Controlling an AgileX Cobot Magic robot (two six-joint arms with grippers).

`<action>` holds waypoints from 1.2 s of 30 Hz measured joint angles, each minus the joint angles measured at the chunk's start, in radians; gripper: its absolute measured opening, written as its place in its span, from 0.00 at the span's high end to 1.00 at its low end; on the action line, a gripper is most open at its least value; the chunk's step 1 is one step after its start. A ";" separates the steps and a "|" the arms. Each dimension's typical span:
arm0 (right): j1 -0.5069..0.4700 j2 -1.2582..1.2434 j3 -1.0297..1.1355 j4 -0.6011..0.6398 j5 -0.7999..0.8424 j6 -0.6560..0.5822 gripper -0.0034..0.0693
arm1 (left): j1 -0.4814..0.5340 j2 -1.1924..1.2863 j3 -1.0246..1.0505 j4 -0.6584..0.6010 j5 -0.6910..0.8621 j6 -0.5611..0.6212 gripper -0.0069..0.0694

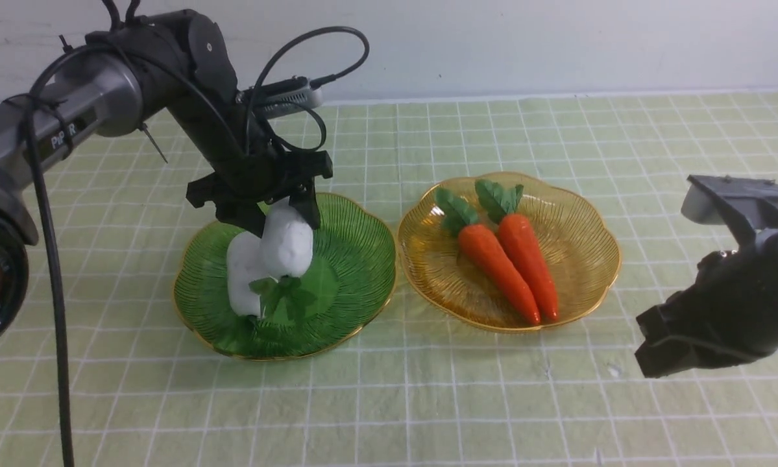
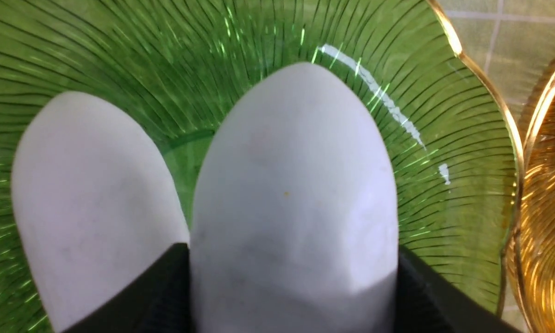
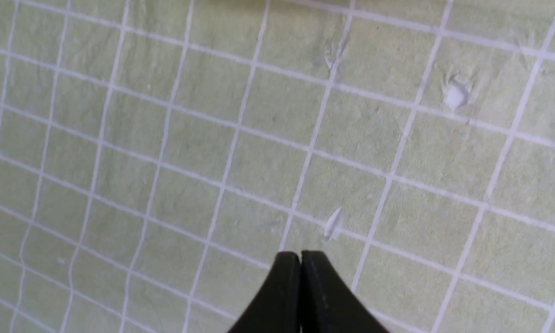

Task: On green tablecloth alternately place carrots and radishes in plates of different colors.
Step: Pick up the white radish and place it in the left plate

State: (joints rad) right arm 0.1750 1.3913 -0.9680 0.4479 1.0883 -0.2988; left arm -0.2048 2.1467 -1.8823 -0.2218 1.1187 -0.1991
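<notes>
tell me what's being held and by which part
The left gripper holds a white radish across its plump body, toward the end away from the leaves; the right holds nothing.

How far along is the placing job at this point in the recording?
Looks nearly finished. Done: both carrots lie on the amber plate, and one radish rests in the green plate. In hand: the left hand grips the second radish over the green plate. Left: releasing that radish and withdrawing. The right hand is shut, holding nothing.
</notes>
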 joint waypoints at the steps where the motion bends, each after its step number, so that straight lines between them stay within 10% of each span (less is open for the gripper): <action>1: 0.000 0.000 0.000 0.000 0.013 -0.001 0.97 | -0.001 0.000 0.000 -0.005 0.000 0.000 0.31; 29: 0.000 -0.720 0.000 -0.017 0.149 -0.053 0.97 | -0.006 0.006 0.000 -0.014 -0.021 0.005 0.12; 36: 0.000 -0.977 0.048 -0.050 0.178 -0.063 0.97 | -0.006 0.007 -0.042 -0.012 0.066 0.027 0.31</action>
State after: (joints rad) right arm 0.1750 0.4147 -0.9197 0.3980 1.2667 -0.3615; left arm -0.2111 2.1535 -1.9242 -0.2336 1.1852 -0.1723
